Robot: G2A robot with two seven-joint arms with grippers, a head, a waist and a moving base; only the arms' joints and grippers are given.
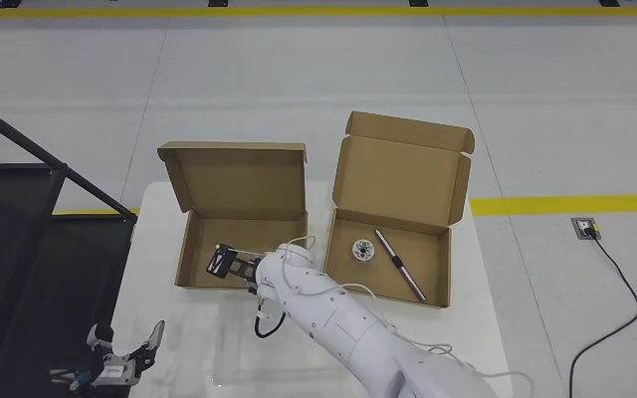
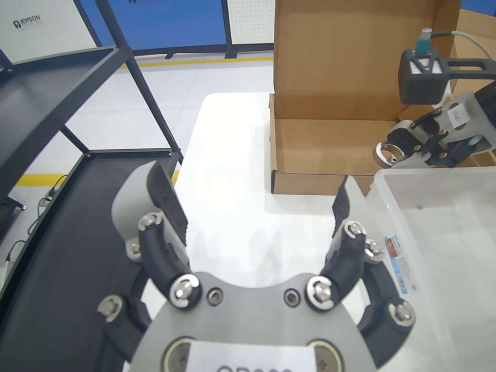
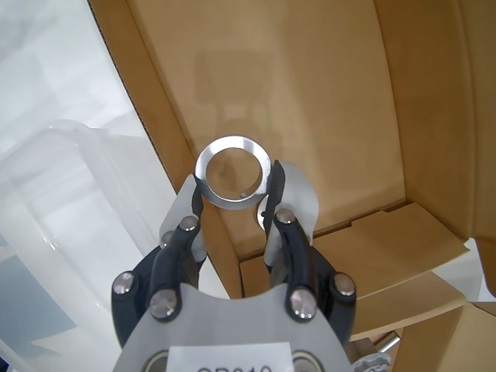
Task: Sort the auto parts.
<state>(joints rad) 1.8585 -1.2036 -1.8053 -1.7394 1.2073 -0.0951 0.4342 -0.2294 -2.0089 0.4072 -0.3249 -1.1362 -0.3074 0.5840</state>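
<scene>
Two cardboard boxes (image 1: 239, 184) (image 1: 398, 184), one clear bin (image 2: 391, 195), one metal ring (image 3: 226, 200), one rod (image 1: 400, 264), one toothed disc (image 1: 362, 251).

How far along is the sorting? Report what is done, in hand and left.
Done: a round part and a rod lie in the right box. In hand: the right gripper holds a metal ring over the left box, not yet released. Left: dropping it. The left gripper is open and empty.

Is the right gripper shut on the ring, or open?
Shut: the right gripper pinches the metal ring between its fingertips, over the cardboard box.
</scene>
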